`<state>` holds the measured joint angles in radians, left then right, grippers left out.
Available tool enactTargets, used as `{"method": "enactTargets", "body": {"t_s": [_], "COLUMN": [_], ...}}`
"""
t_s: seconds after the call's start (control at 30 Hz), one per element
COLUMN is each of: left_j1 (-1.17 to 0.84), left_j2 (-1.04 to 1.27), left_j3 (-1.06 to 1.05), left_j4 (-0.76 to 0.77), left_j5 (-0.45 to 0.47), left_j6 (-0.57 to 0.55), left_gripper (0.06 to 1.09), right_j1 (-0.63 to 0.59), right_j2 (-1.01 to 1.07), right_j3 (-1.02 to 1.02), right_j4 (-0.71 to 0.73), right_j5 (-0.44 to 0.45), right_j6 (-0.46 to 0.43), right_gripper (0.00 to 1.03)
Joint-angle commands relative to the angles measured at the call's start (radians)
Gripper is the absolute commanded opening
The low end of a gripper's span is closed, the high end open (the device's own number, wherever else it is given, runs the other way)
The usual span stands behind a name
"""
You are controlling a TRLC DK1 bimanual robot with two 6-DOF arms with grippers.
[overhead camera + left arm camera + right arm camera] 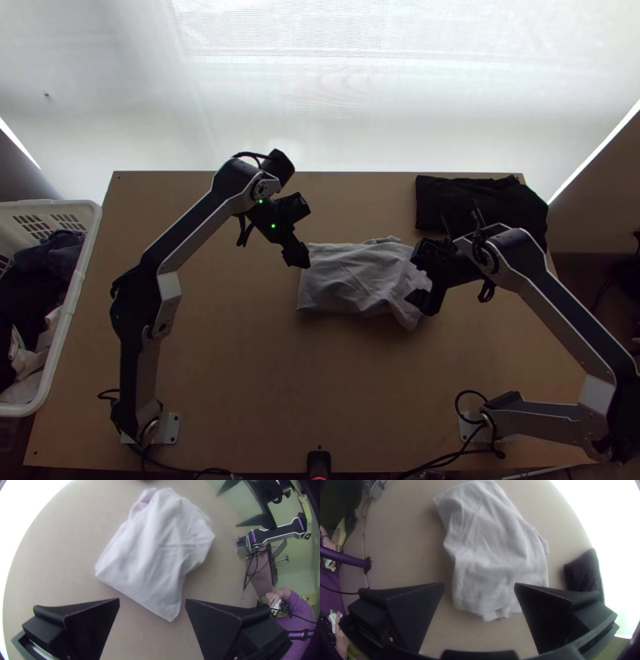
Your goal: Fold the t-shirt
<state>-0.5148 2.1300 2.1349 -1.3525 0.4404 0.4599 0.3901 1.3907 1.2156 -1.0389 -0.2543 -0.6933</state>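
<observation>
Although the grey-white t-shirt (348, 278) already lies in a compact, roughly oblong bundle near the middle of the counter (320, 376), the fold looks only partly finished. Most of the cloth seems gathered in, so I'd judge the job well past halfway; what appears left is evening the ragged end, smoothing the creases and perhaps making one last fold. How many layers there are, I can't tell. The left gripper (152, 602) is spread wide with nothing between its fingers, just beside the neater end of the shirt, close to its far corner in the top view. The right gripper (479, 586) is wide apart too and has hold of nothing; it sits by the opposite, rougher end, where a loose bit of hem (495, 614) pokes out. Beyond it, at the counter's far right corner, rests a black cloth (460, 200).
</observation>
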Motion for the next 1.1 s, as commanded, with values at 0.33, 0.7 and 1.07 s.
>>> {"method": "enactTargets", "body": {"t_s": [0.33,0.7,1.07], "left_j1": [0.16,0.2,0.196], "left_j2": [-0.044,-0.042,-0.166], "left_j3": [-0.437,-0.362,-0.333], "left_j4": [-0.151,-0.12,-0.096], "left_j5": [0.505,0.517,0.238], "left_j6": [-0.05,-0.01,-0.024], "left_gripper": [1.02,1.03,1.03], "right_j1": [-0.025,0.041,0.576], "right_j2": [-0.085,-0.082,-0.048], "right_j3": [0.035,-0.053,-0.469], "right_j4": [-0.009,0.019,0.534], "right_j5": [-0.008,0.063,0.563], "right_j6": [0.064,0.048,-0.08], "right_gripper": [0.98,0.98,0.98]}}
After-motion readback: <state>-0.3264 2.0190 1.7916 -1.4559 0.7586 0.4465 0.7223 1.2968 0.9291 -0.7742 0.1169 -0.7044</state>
